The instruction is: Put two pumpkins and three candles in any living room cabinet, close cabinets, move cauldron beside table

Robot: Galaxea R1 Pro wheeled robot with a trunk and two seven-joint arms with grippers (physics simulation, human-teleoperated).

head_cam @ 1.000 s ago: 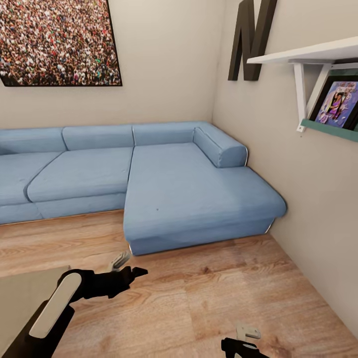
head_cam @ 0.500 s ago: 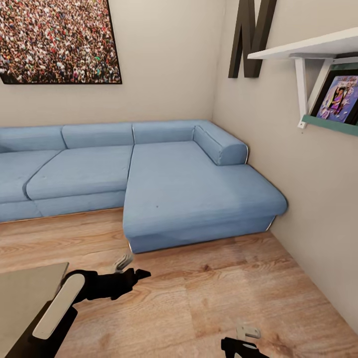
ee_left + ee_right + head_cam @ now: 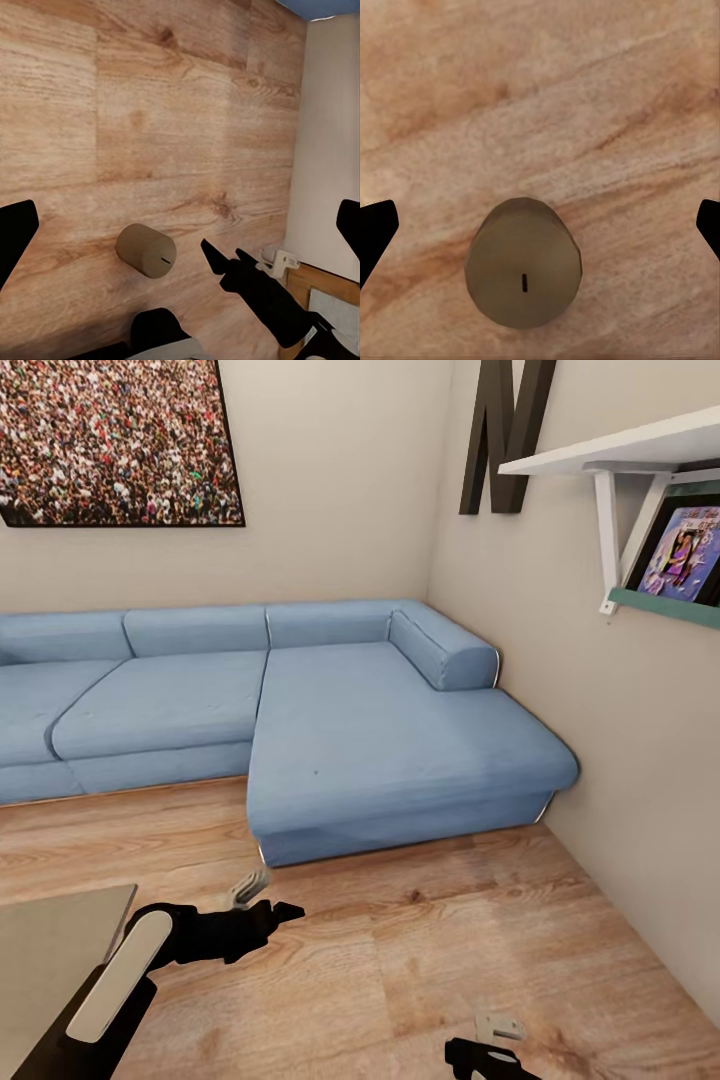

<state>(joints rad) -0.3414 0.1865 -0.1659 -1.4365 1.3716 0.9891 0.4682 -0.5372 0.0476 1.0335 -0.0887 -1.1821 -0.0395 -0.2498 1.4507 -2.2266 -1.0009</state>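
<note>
Here we face a blue corner sofa (image 3: 330, 720) filling the middle of the head view, on a wooden floor (image 3: 420, 960). The glass table (image 3: 50, 950) shows its corner at the lower left. Our left gripper (image 3: 262, 897) hangs just right of that corner, over the floor; our right gripper (image 3: 490, 1045) sits at the bottom edge. Both wrist views show our fingers spread wide, pinching nothing. A candle (image 3: 523, 262) lies on the floor beneath the right gripper, also seen at (image 3: 146, 250)
</note>
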